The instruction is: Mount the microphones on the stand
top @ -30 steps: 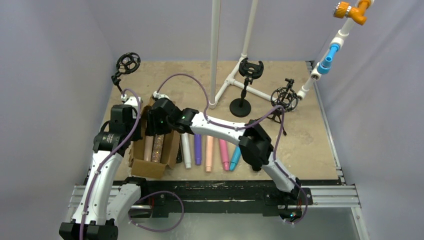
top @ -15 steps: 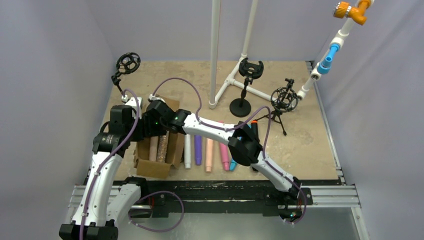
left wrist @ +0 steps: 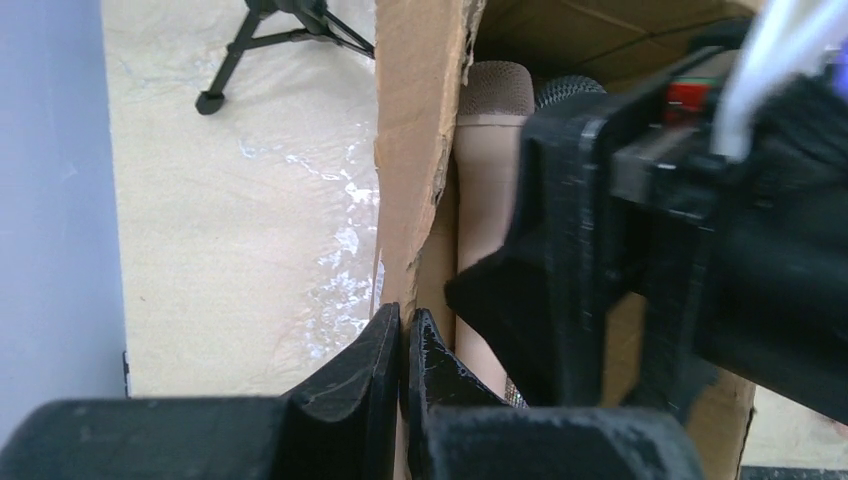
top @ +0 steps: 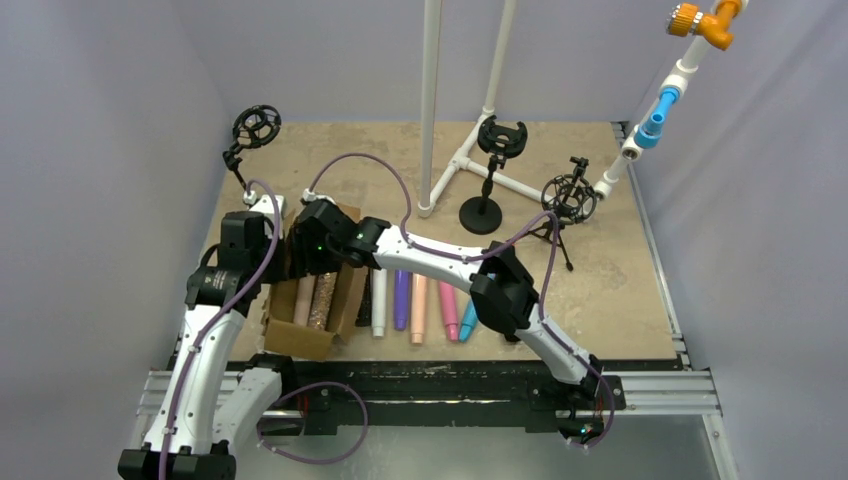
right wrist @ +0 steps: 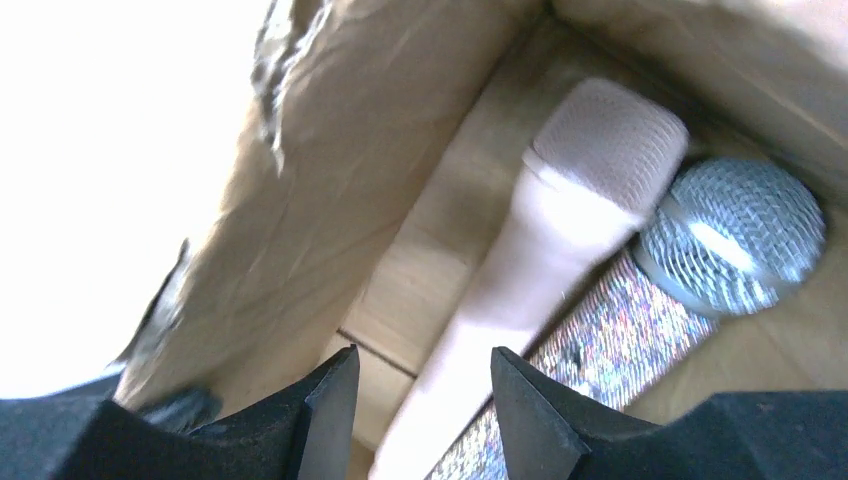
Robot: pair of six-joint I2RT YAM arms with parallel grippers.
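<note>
A brown cardboard box (top: 300, 338) holds a peach microphone (right wrist: 560, 220) and a rose-gold glitter microphone (right wrist: 700, 270) side by side. My left gripper (left wrist: 402, 335) is shut on the box's left wall (left wrist: 415, 150). My right gripper (right wrist: 422, 375) hangs open inside the box, its jaws either side of the peach handle and not closed on it. From above, the right gripper (top: 314, 262) covers the box's far half, with the left gripper (top: 278, 256) beside it. More microphones lie in a row on the table: white (top: 379, 314), purple (top: 400, 300), peach (top: 419, 308), pink (top: 448, 312), blue (top: 467, 322).
A black round-base stand (top: 487, 190) with a phone clamp (top: 502, 137) is at the back. A tripod stand (top: 566, 200) is to its right and a clip stand (top: 255, 127) at the back left. White pipes (top: 430, 110) rise in between.
My right arm's elbow swung left and then back right while its gripper stayed over the box, jaws slightly wider. The left gripper kept its hold on the box wall.
</note>
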